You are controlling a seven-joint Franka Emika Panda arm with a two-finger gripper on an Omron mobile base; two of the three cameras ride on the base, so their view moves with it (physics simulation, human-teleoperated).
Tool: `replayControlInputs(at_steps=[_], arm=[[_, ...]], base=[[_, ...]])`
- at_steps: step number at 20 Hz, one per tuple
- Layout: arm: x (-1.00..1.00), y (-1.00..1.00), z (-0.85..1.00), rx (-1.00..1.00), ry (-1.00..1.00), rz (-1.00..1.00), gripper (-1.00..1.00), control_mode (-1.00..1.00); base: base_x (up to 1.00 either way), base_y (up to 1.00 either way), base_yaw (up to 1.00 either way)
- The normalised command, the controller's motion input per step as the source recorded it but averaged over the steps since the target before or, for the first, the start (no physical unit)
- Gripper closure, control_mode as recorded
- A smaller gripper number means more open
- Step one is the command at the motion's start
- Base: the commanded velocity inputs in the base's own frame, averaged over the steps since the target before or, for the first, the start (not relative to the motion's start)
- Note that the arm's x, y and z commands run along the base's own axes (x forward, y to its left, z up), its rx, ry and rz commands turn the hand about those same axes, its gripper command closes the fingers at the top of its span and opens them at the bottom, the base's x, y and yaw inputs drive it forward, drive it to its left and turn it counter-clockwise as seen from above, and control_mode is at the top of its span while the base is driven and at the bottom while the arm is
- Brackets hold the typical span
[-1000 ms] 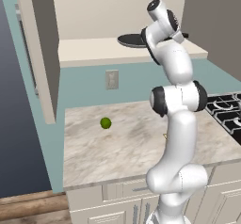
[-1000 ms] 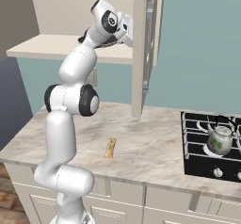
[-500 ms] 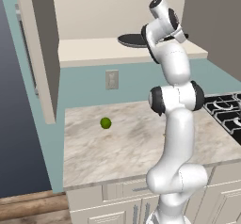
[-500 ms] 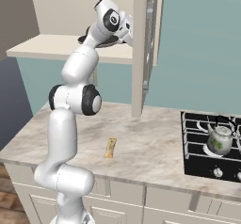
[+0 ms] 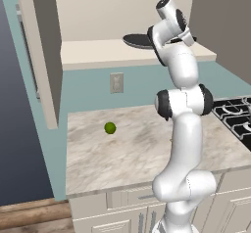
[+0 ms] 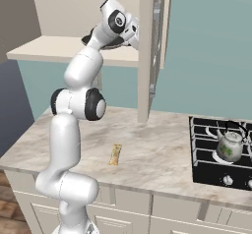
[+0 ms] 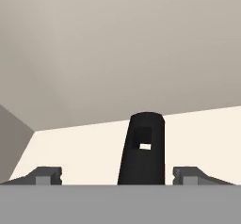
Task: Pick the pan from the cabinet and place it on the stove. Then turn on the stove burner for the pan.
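- The pan lies on the open cabinet's shelf, its handle pointing out between the fingertips.
- The gripper is wide open around the handle, not touching it.
- A lime sits on the worktop below.
- A kettle stands on the stove.

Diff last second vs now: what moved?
The arm's upper links lean slightly further into the cabinet toward the pan. In the hand view the gripper is open, fingertips either side of the pan's handle, nothing gripped. Pan, lime, kettle unchanged.
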Motion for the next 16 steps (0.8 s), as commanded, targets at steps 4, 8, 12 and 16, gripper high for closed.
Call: replayControlInputs(at_steps=[4,8,12,16], arm=[[0.0,0.0,-0.37,0.0,0.01,0.0,1.0,-1.0],[0.0,0.09,-0.31,0.0,0.0,0.0,1.0,-1.0],[0.0,0.04,-0.2,0.03,-0.04,0.0,1.0,-1.0],[0.0,0.0,-0.14,0.05,-0.09,0.0,1.0,-1.0]], base=[[0.0,0.0,0.0],[0.0,0.0,0.0],[0.0,0.0,0.0],[0.0,0.0,0.0]])
